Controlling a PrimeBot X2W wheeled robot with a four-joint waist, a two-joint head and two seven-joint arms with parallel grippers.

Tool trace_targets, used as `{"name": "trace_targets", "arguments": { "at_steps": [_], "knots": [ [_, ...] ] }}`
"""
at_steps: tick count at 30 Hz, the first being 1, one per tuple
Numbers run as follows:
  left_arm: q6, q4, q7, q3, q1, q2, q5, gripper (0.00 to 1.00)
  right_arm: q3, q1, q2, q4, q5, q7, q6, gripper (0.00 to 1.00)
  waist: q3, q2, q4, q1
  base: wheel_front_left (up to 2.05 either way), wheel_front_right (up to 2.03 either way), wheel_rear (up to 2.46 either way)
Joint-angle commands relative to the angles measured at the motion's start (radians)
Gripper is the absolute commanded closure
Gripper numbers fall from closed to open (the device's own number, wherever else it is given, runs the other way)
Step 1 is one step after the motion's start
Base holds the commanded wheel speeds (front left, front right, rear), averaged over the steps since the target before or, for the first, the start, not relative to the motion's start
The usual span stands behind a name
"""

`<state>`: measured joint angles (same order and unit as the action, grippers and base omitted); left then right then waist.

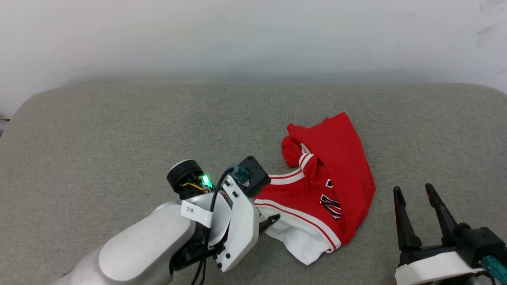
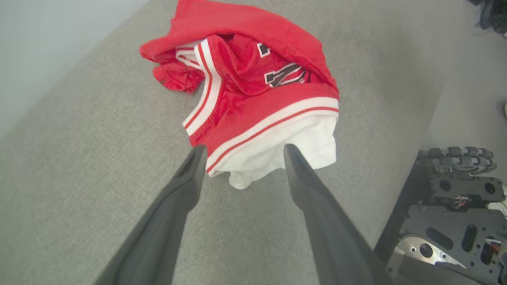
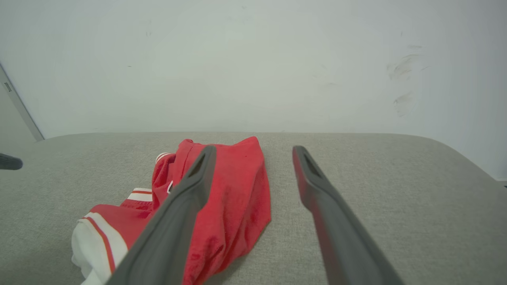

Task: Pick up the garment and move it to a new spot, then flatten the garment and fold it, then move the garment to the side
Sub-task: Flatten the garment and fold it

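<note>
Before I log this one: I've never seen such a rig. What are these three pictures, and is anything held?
This is a two-armed robot. The wide picture comes from its head, looking down at a grey padded surface where a crumpled red-and-white jersey lies. The other two come from wrist cameras, each looking along that hand's two dark fingers. The left hand is open, fingertips well above the white sleeve's edge; the right hand is open, apart from the jersey. Nothing is held yet.

Glossy silver-white rounded forearm (image 1: 146, 245); behind the left pincer (image 2: 243, 147) with long dark tapered fingers (image 2: 166, 221): black cable (image 1: 213, 202), green light (image 1: 206, 181), white paper tag (image 1: 196, 213).
</note>
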<state>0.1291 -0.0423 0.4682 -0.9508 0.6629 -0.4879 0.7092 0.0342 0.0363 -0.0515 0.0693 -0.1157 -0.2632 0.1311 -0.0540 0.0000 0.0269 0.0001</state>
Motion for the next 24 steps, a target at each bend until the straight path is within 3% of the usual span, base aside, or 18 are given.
{"name": "trace_targets", "arguments": {
  "at_steps": [1, 5, 10, 24],
  "knots": [
    [0.0, -0.003, 0.069, -0.059, 0.043, -0.017, 0.038, 0.0, -0.008, -0.022, 0.002, -0.004, 0.005, -0.002, -0.001, 0.0, -0.027, 0.0, -0.02, -0.0001, 0.0, 0.0, 0.0],
    [0.0, -0.02, 0.144, -0.153, 0.097, -0.031, 0.09, 0.0, -0.013, -0.047, 0.002, -0.009, 0.001, -0.002, -0.001, 0.0, -0.066, 0.0, -0.048, -0.0001, 0.0, 0.0, 0.0],
    [0.0, -0.072, 0.147, -0.229, 0.143, -0.028, 0.115, 0.0, -0.017, -0.076, 0.002, -0.014, -0.005, -0.002, -0.001, 0.0, -0.116, 0.0, -0.084, -0.0001, 0.0, 0.0, 0.0],
    [0.0, -0.238, 0.156, -0.331, 0.206, 0.007, 0.098, 0.0, -0.027, -0.142, 0.002, -0.022, -0.011, -0.002, -0.001, 0.0, -0.235, 0.0, -0.144, -0.0001, 0.0, 0.0, 0.0]
  ]
}}
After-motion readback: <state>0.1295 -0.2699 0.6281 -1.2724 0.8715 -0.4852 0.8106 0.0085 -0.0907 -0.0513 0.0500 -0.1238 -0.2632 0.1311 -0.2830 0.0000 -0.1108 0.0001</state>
